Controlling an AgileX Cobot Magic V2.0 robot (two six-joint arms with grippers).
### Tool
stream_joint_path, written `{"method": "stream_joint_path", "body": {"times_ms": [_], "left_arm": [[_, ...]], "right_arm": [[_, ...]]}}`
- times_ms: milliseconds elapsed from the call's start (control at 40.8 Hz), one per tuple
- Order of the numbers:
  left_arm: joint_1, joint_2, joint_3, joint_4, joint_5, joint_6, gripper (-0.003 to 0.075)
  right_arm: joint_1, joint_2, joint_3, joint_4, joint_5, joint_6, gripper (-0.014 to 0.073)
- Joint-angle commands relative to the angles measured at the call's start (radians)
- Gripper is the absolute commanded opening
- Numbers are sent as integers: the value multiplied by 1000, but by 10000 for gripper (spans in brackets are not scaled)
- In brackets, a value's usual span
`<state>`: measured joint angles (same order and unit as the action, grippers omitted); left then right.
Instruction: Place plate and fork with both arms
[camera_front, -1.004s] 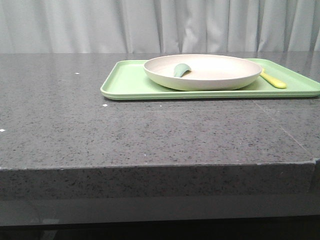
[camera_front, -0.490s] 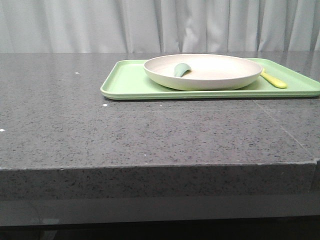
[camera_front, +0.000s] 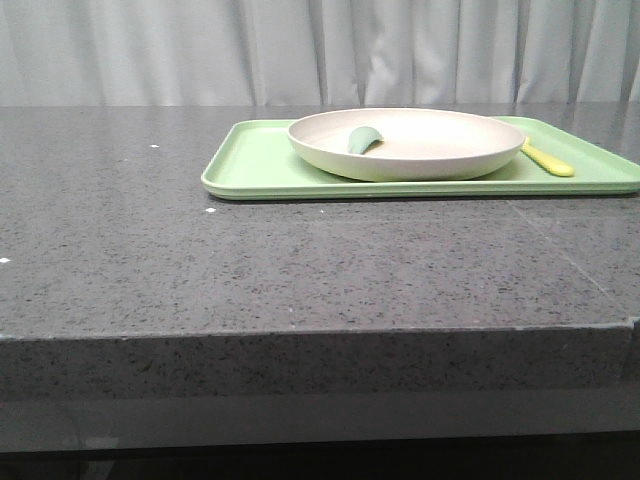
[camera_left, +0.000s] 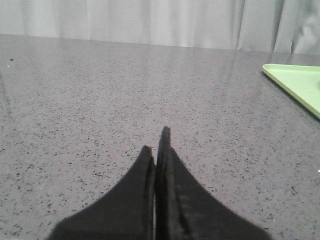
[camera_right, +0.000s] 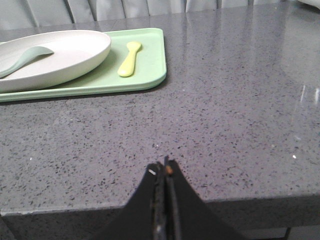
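We see only our two grippers, each from its own wrist camera. The left gripper (camera_left: 159, 142) is matte black, its two fingers tapering to uneven points. The right gripper (camera_right: 164, 167) is likewise black and wedge-shaped, with a small pale fleck near its tip

Open counter (camera_front: 250, 260) before tray (camera_front: 250, 165).

Front view: you look low across the table (camera_front: 300, 270) toward the curtain.
Wrist views: low over the table; all share the tray (camera_front: 250, 165).
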<state>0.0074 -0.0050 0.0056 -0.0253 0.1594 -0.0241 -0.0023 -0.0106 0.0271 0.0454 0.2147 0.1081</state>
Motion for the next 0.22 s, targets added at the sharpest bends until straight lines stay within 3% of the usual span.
{"method": "stream_joint_path", "body": {"times_ms": [0,196], "left_arm": [[2,-21,2,-7,-89,-8,-18],[2,-21,2,-7,-89,-8,-18]], "right_arm": [[-6,-19,-3,3,-91,-9,-113],[-6,-19,-3,3,-91,-9,-113]]}}
